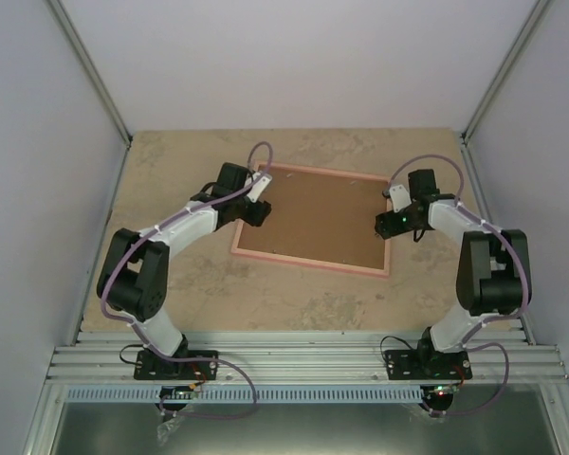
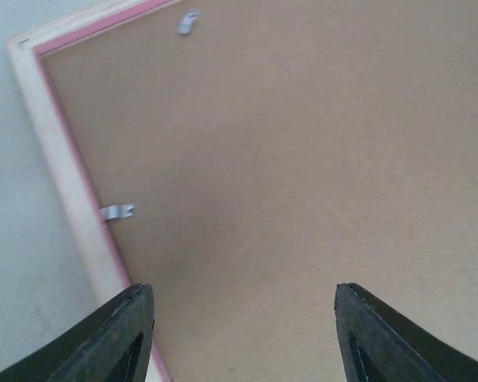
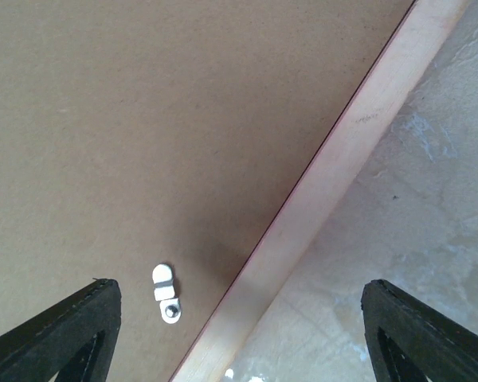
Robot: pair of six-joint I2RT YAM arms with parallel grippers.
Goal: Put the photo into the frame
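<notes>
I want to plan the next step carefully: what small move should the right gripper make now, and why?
Probably lower the right gripper onto the frame rail to grip it and straighten the frame. Its jaws stand open above that rail, beside a metal clip on the backing board. The photo is not visible.

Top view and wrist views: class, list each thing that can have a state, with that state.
frame: lying flat on the table, back up.
backing board: seated inside the frame.
left gripper: jaws open, empty, above the board.
right gripper: jaws open, empty, above the frame's edge.
</notes>
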